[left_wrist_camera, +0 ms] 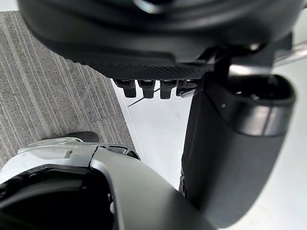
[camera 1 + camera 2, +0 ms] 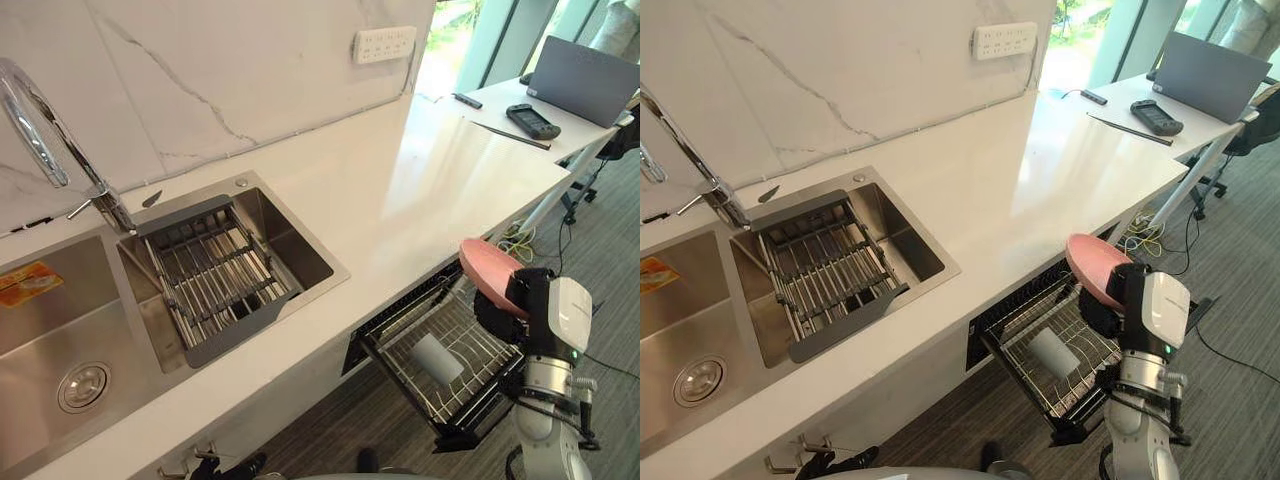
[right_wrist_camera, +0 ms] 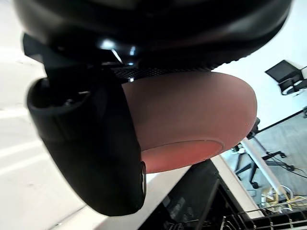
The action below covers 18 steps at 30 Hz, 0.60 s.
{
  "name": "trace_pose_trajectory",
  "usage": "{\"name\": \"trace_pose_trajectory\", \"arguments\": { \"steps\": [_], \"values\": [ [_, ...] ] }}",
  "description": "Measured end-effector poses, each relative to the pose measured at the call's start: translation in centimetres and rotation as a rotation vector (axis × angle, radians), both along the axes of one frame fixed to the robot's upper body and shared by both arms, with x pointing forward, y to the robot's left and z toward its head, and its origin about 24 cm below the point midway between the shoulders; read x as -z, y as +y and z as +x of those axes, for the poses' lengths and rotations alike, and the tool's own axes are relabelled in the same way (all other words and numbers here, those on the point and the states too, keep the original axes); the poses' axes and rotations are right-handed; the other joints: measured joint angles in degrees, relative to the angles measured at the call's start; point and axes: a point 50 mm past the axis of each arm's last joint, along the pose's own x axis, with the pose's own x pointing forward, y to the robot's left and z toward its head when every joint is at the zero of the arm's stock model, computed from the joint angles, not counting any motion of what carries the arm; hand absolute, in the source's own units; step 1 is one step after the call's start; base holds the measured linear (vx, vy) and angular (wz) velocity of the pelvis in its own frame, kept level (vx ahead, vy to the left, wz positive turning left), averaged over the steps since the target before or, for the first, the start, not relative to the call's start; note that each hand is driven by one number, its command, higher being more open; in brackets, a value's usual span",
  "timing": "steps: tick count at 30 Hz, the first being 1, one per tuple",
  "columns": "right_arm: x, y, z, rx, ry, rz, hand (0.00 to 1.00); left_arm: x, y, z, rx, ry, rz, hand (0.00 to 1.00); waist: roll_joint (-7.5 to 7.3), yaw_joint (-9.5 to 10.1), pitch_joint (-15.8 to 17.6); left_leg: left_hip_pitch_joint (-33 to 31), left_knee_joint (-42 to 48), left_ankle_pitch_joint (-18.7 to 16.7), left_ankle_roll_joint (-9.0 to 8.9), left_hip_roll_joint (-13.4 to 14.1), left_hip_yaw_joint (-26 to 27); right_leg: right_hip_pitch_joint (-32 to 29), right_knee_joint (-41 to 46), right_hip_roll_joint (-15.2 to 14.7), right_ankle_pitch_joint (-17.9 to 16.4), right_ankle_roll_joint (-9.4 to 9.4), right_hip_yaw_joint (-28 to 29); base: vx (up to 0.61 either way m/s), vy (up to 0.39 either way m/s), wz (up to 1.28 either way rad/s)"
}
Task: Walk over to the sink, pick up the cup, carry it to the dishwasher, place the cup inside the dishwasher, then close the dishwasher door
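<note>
The left hand [image 1: 235,143] hangs low beside the cabinet front, its fingers [image 1: 148,88] loose and holding nothing, so it seems kept free for the door. The sink [image 2: 60,320] lies on the left of the desk [image 2: 400,190], with a drain rack [image 2: 215,275] set in its right basin. Under the desk edge the dishwasher basket [image 2: 400,350] is pulled out, and a pale cup [image 2: 438,360] lies on its side in it. Just above the basket's far edge, the right hand [image 2: 500,315] grips a pink bowl [image 2: 490,275], the dish being carried. The thumb is clamped against the bowl's outside, and the bowl is tipped on edge, probably to slot between the wires.
</note>
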Motion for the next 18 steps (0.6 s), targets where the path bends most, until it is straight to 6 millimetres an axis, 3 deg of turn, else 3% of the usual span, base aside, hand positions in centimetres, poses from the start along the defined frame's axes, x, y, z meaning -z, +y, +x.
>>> {"name": "trace_pose_trajectory", "arguments": {
  "steps": [6,9,15,18],
  "values": [
    [1.5,-0.5,-0.6,0.099,-0.001,0.105,0.00,-0.3,0.2,1.0,-0.007,-0.041,0.004,1.00,1.13,1.66,1.95,-3.25,2.63,-1.14,-1.46,2.23,1.68,-5.81,6.20,0.54,-1.72,-0.15,-1.26,0.00,-0.057,-0.15],
    [1.8,-0.4,0.2,0.116,-0.024,0.166,0.00,-0.5,0.4,1.9,-0.031,-0.077,-0.002,1.00,1.29,1.80,4.32,-5.37,4.76,-1.92,-1.92,3.42,2.21,-8.06,7.94,1.34,-1.94,-0.33,-0.60,0.00,-0.062,-0.13],
    [1.6,-0.4,1.5,0.128,-0.061,0.230,0.00,-1.1,0.2,5.1,-0.029,-0.165,-0.009,1.00,1.12,2.49,8.93,-10.71,9.40,-3.24,-1.19,4.19,1.98,-12.24,9.98,1.42,-1.59,-0.69,-0.22,-0.05,-0.025,-0.03],
    [1.8,-0.3,2.4,0.142,-0.061,0.284,0.00,-1.8,0.0,7.2,0.038,-0.229,-0.015,1.00,0.13,3.10,11.17,-13.87,11.51,-3.70,-0.54,4.11,1.78,-14.44,9.96,1.32,-0.58,-0.66,-0.10,-0.09,0.016,0.01]
  ]
}}
